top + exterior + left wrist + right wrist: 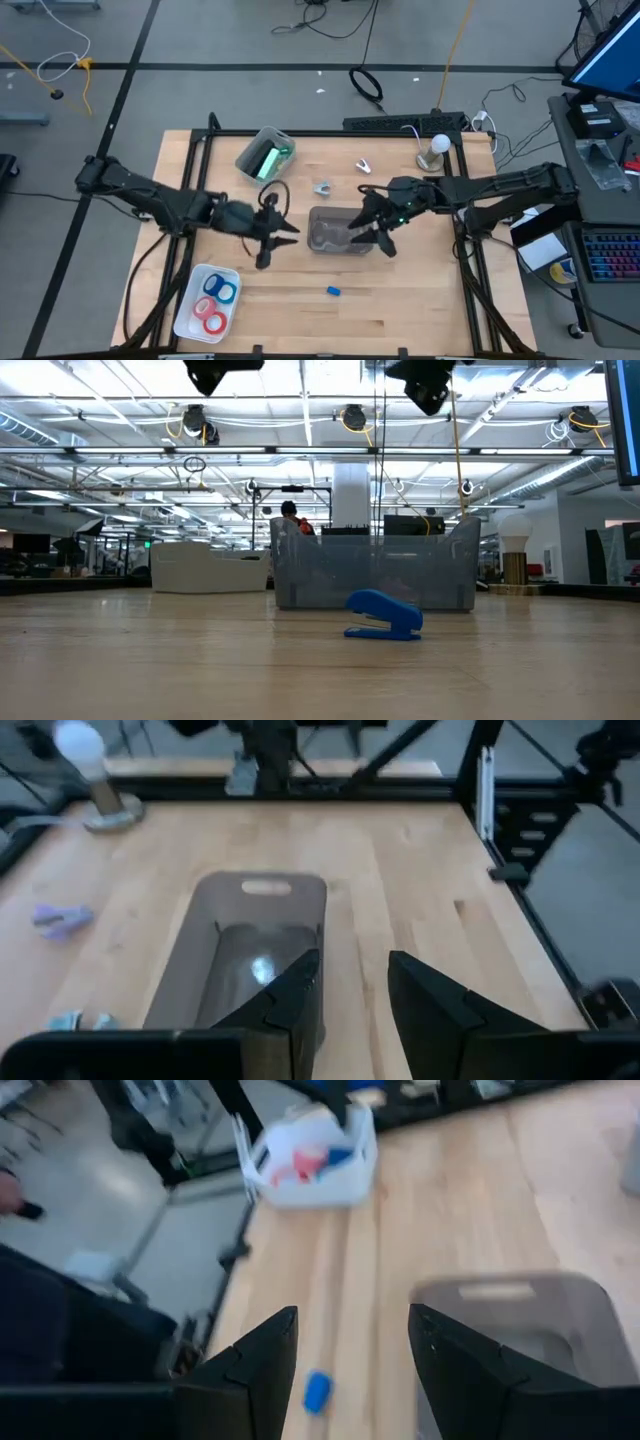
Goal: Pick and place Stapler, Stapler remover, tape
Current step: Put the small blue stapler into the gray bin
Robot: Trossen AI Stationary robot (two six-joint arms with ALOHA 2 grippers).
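Over the grey bin [338, 232], both sets of jaws hang released and empty; descending together, the left gripper [283, 236] and right gripper [368, 226] could collide, leaving the blue stapler [333, 291] unpicked.

In the low view both arms are cut off at the top edge, and the grey bin [375, 575] hides its contents.

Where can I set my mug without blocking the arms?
Bare wood runs along the near edge, between the white tray and the blue stapler, and right of the stapler. The middle is crowded: both grippers flank the grey bin.
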